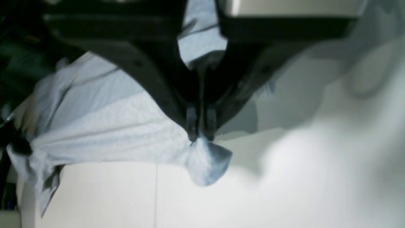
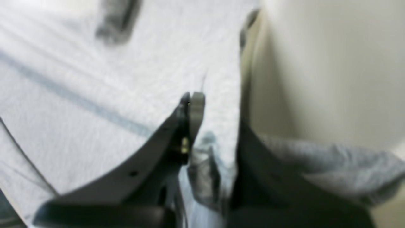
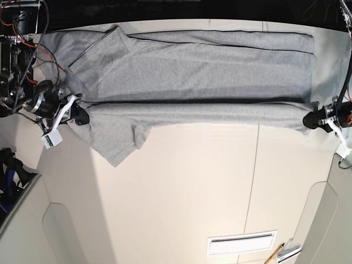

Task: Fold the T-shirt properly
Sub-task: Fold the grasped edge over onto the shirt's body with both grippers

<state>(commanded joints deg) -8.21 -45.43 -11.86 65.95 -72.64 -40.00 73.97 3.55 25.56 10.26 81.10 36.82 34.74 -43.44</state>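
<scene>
Nearest the base camera, pencils (image 3: 276, 252) on counter (image 3: 176, 209). T-shirt (image 3: 203, 69) spread across far side, near edge stretched between both arms; its corner clamped in left jaws (image 1: 201, 139), cloth bunched between right jaws (image 2: 215, 110).

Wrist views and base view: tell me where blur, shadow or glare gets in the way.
Left wrist view: the claw is dark and soft-edged, with blurry shadows over the white tabletop at right. Right wrist view: the grey T-shirt looks washed out, its lower-right folds smeared. Base view: sharper overall, with a broad soft shadow running down the tabletop's left side.
</scene>
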